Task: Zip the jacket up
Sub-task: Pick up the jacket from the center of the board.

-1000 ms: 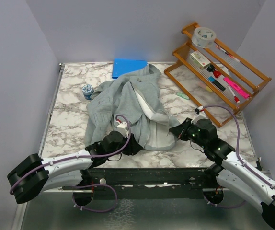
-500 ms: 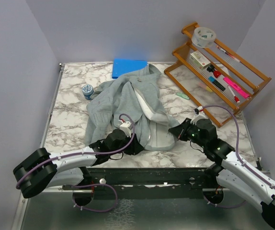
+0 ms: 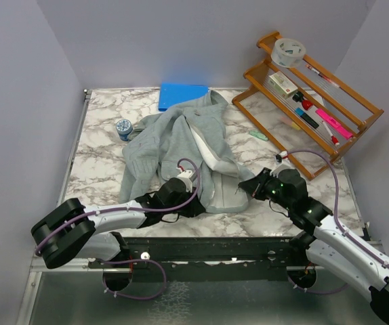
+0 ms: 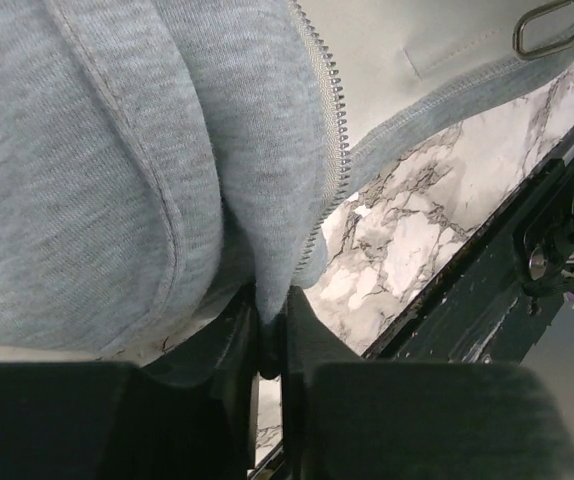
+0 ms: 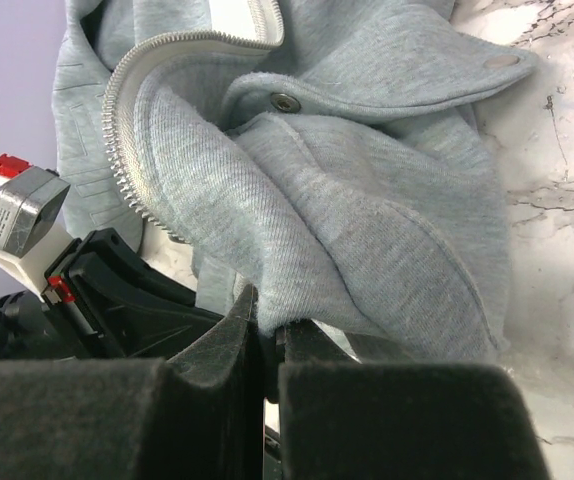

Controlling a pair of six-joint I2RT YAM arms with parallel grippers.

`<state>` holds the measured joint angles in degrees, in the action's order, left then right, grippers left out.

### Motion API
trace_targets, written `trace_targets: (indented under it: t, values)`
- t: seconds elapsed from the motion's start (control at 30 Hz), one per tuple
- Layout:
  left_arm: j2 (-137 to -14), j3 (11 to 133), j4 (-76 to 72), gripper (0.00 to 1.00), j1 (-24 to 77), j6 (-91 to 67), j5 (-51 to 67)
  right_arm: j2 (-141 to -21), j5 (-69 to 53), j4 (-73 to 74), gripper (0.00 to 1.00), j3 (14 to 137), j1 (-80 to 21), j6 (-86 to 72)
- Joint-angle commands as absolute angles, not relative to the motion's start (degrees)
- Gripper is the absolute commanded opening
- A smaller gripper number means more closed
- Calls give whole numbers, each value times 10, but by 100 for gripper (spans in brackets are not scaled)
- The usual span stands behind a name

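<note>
Jacket (image 3: 177,139) hem lies pinched tight in left hand (image 4: 270,315) and right hand (image 5: 267,322)

**No legible writing anywhere**

Nothing can be read in any of the three views. In the top view, the small box (image 3: 282,83) on the rack (image 3: 366,103) has a pale label with a red patch, but its print is too small to make out. The round tin (image 3: 124,128) has a blue-and-white patterned lid, and no letters can be told there. The pens (image 3: 335,124) on the rack show colour only, with any markings blurred. The jacket (image 3: 174,139) appears as plain grey fleece in both wrist views, with bare metal snaps and no tag or logo in sight.
</note>
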<state>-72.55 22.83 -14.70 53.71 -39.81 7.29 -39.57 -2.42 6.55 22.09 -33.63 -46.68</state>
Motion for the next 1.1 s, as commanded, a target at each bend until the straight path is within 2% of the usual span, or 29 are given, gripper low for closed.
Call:
trace_targets:
  t: [0.0, 0.07, 0.13, 0.17, 0.3, 0.37, 0.67, 0.9, 1.07]
  values:
    - [-723, 242, -150, 8, 535, -395, 79, -388, -30, 62, 0, 210, -335, -473]
    - [-719, 241, -156, 2, 535, -395, 84, -388, -33, 59, 0, 208, -335, -472]
    - [-712, 242, -168, 1, 535, -393, 95, -390, -36, 56, 0, 207, -335, -470]
    - [-710, 242, -172, 3, 535, -392, 100, -392, -38, 55, 0, 207, -334, -469]
    - [-711, 246, -172, 24, 534, -387, 105, -396, -42, 51, 0, 208, -334, -467]
    - [-713, 247, -172, 31, 534, -388, 105, -397, -43, 50, 0, 208, -334, -467]
    - [-713, 246, -174, 44, 532, -402, 95, -398, -50, 47, 0, 206, -335, -468]
    - [-718, 246, -174, 45, 524, -421, 87, -399, -53, 46, 0, 207, -335, -468]
    - [-725, 249, -175, 42, 524, -425, 89, -399, -54, 47, 0, 207, -335, -467]
